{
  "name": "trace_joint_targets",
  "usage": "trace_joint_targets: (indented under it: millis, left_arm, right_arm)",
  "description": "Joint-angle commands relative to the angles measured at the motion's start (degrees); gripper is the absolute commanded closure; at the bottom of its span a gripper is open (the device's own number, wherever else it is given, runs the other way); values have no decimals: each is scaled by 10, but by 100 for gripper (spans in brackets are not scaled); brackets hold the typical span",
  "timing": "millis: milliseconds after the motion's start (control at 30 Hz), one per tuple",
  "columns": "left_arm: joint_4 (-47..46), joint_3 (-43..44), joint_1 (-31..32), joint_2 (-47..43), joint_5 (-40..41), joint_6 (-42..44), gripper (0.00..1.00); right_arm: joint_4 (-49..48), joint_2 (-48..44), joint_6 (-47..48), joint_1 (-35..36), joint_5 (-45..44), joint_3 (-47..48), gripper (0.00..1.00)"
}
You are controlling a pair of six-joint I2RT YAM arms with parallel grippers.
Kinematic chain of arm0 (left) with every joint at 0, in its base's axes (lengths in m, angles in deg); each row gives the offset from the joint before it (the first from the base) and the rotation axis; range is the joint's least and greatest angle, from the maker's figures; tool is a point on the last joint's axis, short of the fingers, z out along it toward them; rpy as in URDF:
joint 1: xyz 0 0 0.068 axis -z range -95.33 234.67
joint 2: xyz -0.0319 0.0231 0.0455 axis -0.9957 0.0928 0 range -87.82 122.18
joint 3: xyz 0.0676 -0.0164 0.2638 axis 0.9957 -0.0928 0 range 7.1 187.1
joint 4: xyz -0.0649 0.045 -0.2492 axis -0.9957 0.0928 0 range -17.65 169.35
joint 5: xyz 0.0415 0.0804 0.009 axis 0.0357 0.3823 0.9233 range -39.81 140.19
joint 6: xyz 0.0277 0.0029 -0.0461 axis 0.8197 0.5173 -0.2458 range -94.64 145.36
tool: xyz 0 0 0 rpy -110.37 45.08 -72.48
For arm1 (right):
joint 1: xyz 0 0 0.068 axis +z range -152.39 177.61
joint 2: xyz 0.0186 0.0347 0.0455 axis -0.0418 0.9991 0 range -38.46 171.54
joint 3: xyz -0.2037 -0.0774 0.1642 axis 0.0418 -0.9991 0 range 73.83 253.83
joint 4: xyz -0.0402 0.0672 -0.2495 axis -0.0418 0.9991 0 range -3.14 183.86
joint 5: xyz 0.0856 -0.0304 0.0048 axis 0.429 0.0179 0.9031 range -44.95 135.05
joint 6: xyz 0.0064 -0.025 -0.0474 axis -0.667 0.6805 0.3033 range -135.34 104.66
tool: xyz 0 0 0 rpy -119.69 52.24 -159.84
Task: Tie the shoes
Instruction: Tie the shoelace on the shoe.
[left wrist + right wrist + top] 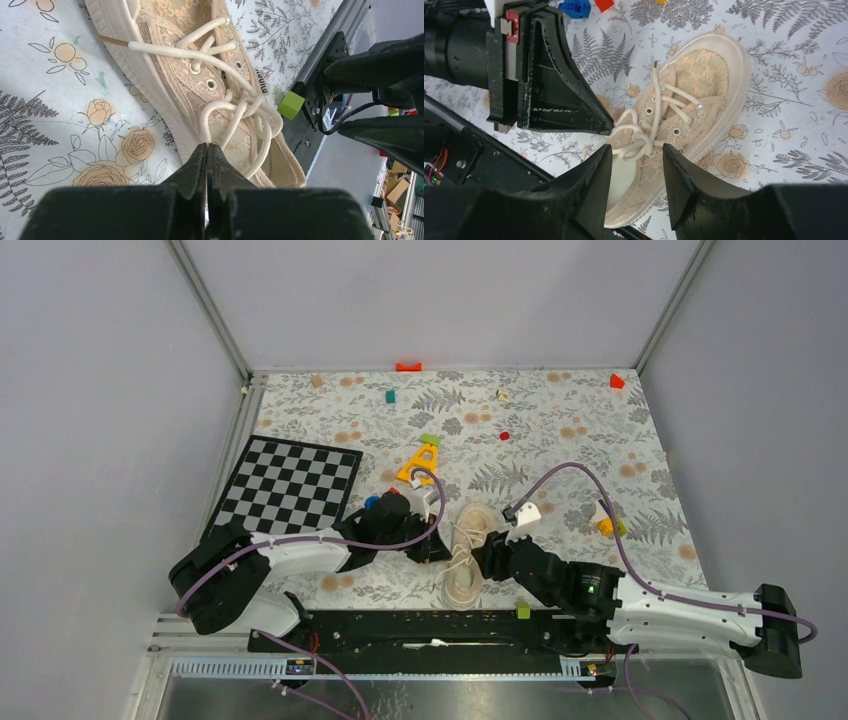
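The cream-beige low-top fabric sneaker (462, 585) lay on the floral-print tablecloth (560, 440) between the arms, the left gripper (207, 150) clenched beside a loop of its pale cream laces (655, 112) and the right gripper (637, 155) parted and empty over the loose knot, so this looked like the tightening step, with the right needing to pinch the opposite loop next

A cream-beige sneaker (696, 75) lies on the floral table (794, 115), heel toward the near edge. The right claw (638, 149) hangs over its knotted laces (644, 142) with fingers parted. The left claw (610, 130), fingers pressed together, tips against the laces. A blue block (574, 7) sits beyond.
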Motion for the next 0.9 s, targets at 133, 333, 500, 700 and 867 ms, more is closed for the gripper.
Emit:
trace_joint_targets:
  millis: [133, 333, 500, 700, 867]
  left_arm:
    - [-32, 23, -1, 10, -15, 7, 100]
    - [-32, 20, -1, 5, -14, 7, 100]
    - [-32, 19, -2, 4, -15, 8, 100]
    - [-32, 22, -2, 5, -16, 8, 100]
    - [-32, 23, -2, 5, -16, 7, 100]
  right_arm:
    - [27, 87, 27, 25, 64, 44, 47]
    - [65, 172, 29, 39, -4, 100, 44]
    - [86, 200, 25, 39, -35, 124, 44]
    - [102, 225, 24, 39, -31, 133, 44]
    - [119, 208, 12, 39, -44, 122, 44]
